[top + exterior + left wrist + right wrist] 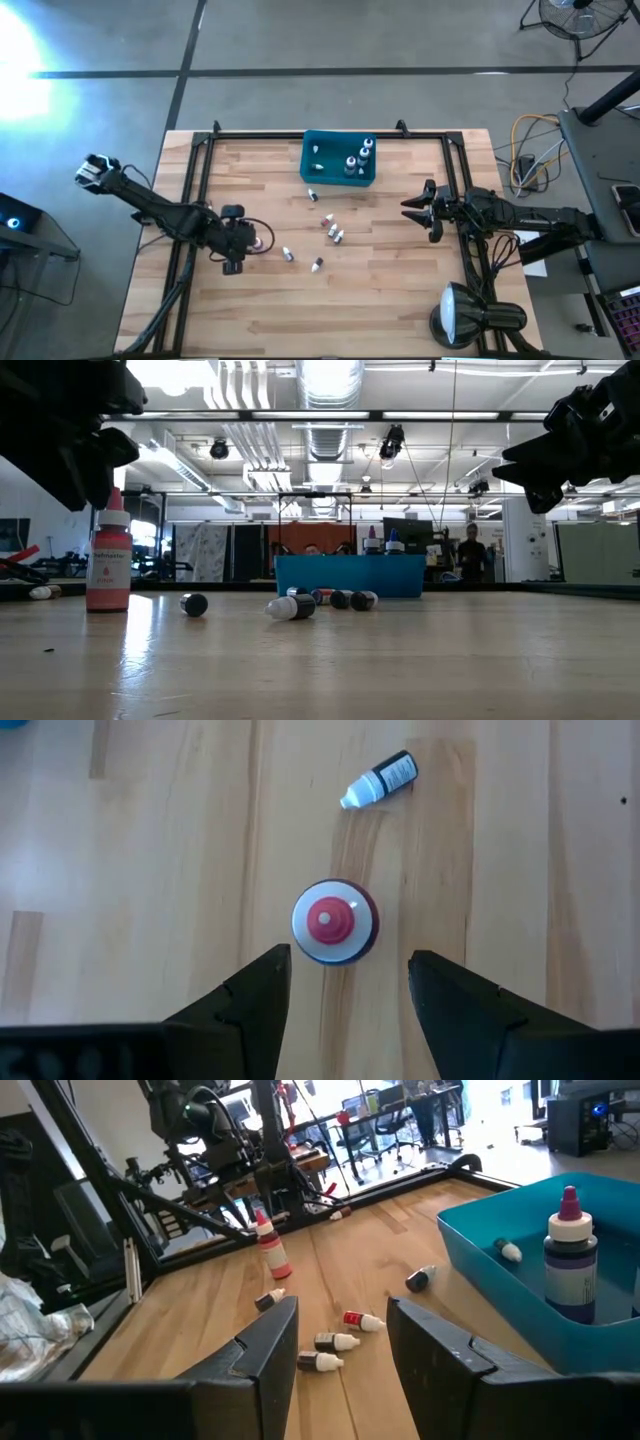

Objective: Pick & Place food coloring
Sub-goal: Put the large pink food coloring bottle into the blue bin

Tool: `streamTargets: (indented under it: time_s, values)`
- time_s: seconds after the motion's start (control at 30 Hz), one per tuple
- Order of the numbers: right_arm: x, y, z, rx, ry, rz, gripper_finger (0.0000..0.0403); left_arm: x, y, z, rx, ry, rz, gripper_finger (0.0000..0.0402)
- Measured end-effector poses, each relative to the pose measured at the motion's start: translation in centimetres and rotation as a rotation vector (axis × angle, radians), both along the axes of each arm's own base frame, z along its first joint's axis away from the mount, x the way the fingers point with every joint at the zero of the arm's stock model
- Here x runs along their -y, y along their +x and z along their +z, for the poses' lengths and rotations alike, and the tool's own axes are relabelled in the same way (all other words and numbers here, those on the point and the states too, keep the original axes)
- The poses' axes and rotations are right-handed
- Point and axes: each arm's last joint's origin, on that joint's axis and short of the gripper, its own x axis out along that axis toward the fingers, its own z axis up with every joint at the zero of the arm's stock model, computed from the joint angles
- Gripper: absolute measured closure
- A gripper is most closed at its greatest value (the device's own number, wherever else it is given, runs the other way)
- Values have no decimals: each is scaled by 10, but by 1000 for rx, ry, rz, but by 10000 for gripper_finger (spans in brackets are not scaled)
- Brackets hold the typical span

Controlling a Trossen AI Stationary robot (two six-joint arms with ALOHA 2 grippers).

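Note:
A red food coloring bottle (pixel 335 922) with a white collar stands upright on its base on the table's left half (pixel 262 240), also in the low view (pixel 108 555). My left gripper (pixel 350 956) hangs open just above it, slanting down, one finger on each side of the cap and apart from it. Small food coloring bottles (pixel 333 230) lie on their sides mid-table (pixel 335 1342); one dark bottle (pixel 380 780) lies just beyond the red one. The teal bin (pixel 320 175) at the far middle holds taller bottles (pixel 570 1270). My right gripper (pixel 408 208) waits open at the right, held level.
A black metal frame (pixel 190 190) runs along the table's left, far and right sides. A lamp (pixel 462 315) stands at the near right corner. Bare wood lies along the near edge (pixel 330 320). Beyond the table is a workshop room with a person (pixel 470 555) far off.

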Motion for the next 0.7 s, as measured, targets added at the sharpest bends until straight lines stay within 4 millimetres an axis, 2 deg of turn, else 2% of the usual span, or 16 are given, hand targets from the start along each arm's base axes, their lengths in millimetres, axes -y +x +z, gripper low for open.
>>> streamTargets:
  time_s: [0.7]
  values:
    - [0, 0, 0, 0, 0, 0, 255, 0, 8, -3, 102, 38, -1, 220]
